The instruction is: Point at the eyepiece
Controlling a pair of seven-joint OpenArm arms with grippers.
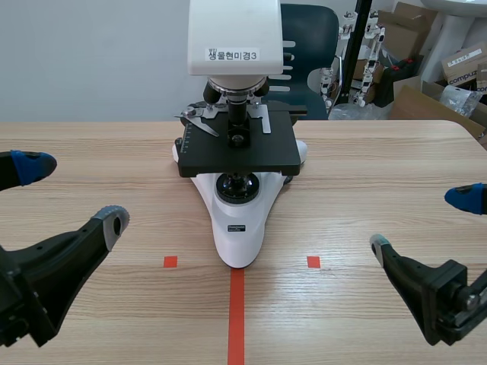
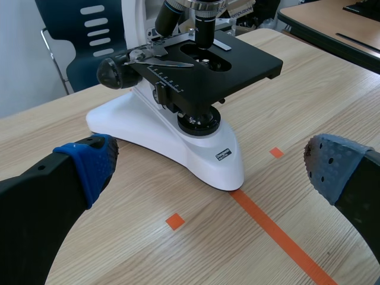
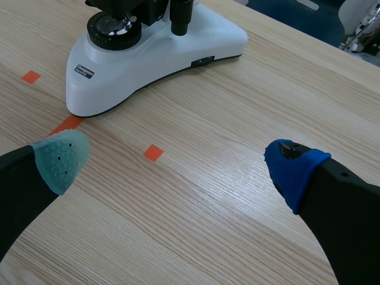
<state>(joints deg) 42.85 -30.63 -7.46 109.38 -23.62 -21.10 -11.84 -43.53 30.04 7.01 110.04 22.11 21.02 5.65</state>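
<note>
A white microscope (image 1: 237,182) with a black stage (image 1: 237,148) stands mid-table, its base on the red tape line. Its white head (image 1: 234,34) carries a label and runs out of the scene view, so no eyepiece shows in any view. My left gripper (image 1: 72,194) hovers open at the left, well short of the base. My right gripper (image 1: 422,222) hovers open at the right, also apart from it. In the left wrist view the microscope (image 2: 178,130) lies ahead of my open gripper (image 2: 211,172). In the right wrist view its base (image 3: 154,47) sits ahead of my open gripper (image 3: 177,163).
A dark blue chair (image 1: 308,34) stands behind the table's far edge. Cardboard boxes (image 1: 445,72) and clutter fill the back right. Bare wood lies on both sides of the microscope. Another table (image 2: 332,29) shows beyond it in the left wrist view.
</note>
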